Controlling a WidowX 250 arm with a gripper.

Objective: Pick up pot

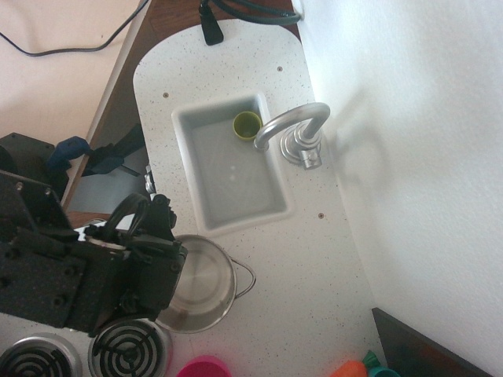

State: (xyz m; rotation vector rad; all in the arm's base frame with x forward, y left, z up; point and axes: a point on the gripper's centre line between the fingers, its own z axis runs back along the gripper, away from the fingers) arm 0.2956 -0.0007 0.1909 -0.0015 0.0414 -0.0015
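Observation:
The pot [206, 281] is a round shiny steel pot standing on the white counter just below the sink, with a thin wire loop handle [246, 280] on its right side. My gripper [167, 271] is a black block coming in from the left. It hangs over the pot's left rim and hides that side. Its own body covers its fingertips, so I cannot tell whether they are open or closed on the rim. The pot looks to be resting on the counter.
A white sink [203, 206] holds a small yellow-green cup [247, 124] under a silver faucet [295, 126]. Two coil burners [130, 349] lie at the bottom left, and a pink bowl [204, 367] is at the bottom edge. Orange and teal toys [357, 367] sit bottom right. The white wall [409, 157] is on the right.

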